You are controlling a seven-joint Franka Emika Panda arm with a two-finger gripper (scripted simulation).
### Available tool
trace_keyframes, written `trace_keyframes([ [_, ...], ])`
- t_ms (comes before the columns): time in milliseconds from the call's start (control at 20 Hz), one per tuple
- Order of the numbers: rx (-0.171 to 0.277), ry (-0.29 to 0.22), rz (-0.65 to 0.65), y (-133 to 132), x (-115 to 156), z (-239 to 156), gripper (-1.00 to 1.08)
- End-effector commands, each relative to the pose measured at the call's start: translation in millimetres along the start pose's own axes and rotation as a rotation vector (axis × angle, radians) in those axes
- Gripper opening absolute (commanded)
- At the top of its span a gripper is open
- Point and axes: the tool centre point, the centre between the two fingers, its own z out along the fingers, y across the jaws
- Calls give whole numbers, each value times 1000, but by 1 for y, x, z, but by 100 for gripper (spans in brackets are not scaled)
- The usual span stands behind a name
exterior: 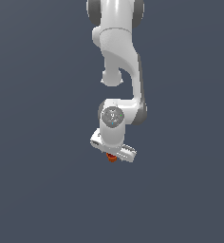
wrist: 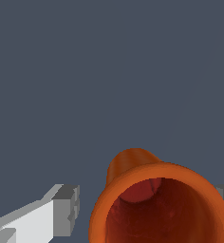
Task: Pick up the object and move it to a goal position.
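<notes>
One white robot arm reaches down over a plain dark grey table, its gripper open around a single small orange cup. Seen from the wrist, the cup sits between two grey fingertips, hollow mouth facing the camera.

Mostly hidden under the gripper in the exterior view: the orange cup. Cut off by the wrist view's edge: cup rim, both fingers.
</notes>
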Motion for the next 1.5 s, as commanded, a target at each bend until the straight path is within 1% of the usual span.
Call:
trace_keyframes([
  [0, 1, 2, 0, 0, 1, 4, 100],
  [100, 1, 2, 0, -1, 2, 3, 100],
  [150, 1, 2, 0, -1, 2, 3, -100],
  [900, 1, 2, 0, 2, -1, 1, -100],
  [1200, 1, 2, 0, 14, -9, -9, -100],
  [1450, 1, 1, 0, 31, -21, -24, -100],
])
